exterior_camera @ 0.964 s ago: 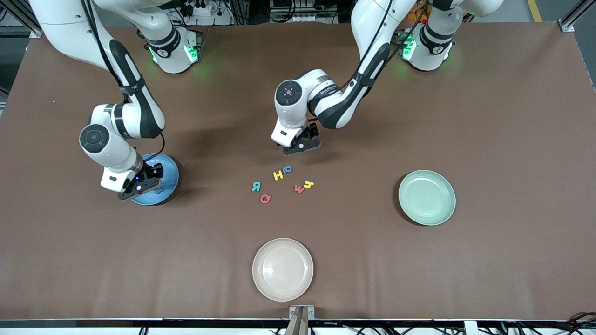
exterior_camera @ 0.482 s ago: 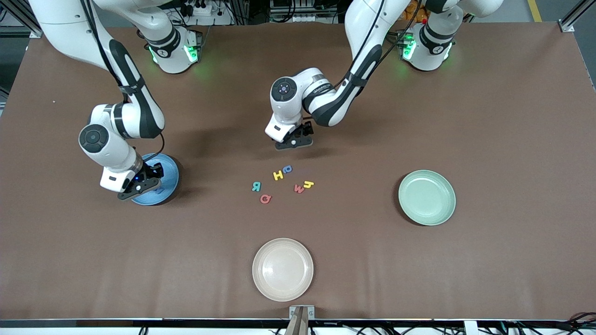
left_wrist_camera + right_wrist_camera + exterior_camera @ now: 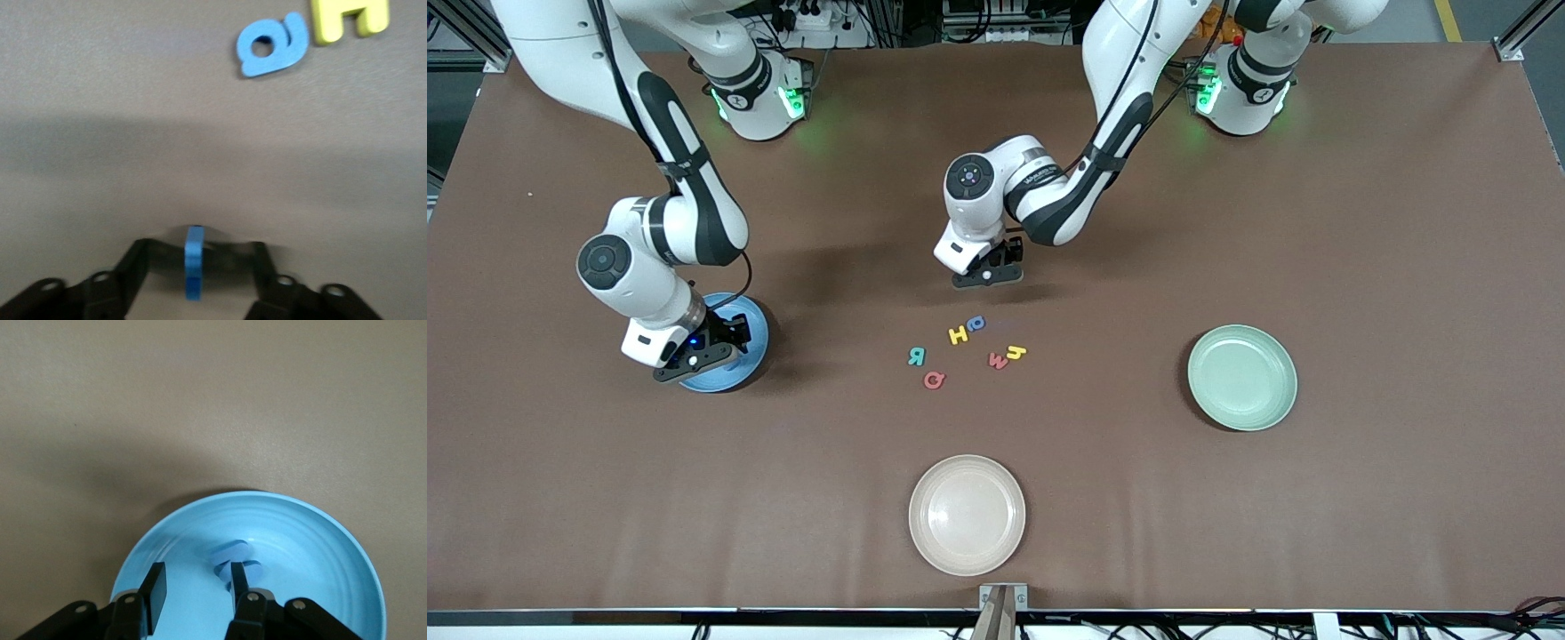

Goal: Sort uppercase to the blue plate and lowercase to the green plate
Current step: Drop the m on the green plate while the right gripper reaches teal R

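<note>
Now my left tool (image 3: 986,276), above the surface beside the yellow H (image 3: 958,334), is closing on a thin, light blue foam piece (image 3: 193,261), while my right tool (image 3: 193,590) waits open over the blue plate (image 3: 320,540), a blue letter (image 3: 235,559) lying inside.

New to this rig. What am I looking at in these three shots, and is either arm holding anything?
Two Franka arms sit at a brown table, sorting foam letters onto plates. One shot is overhead from the front; the other two are wrist cameras.

The left gripper hangs over the table near the letter cluster, closing on a blue piece. The right gripper hangs open over the blue plate, where a blue letter lies.

Loose: yellow H, blue rounded letter, teal R, red Q, red m, yellow h. The green plate and beige plate hold nothing.
</note>
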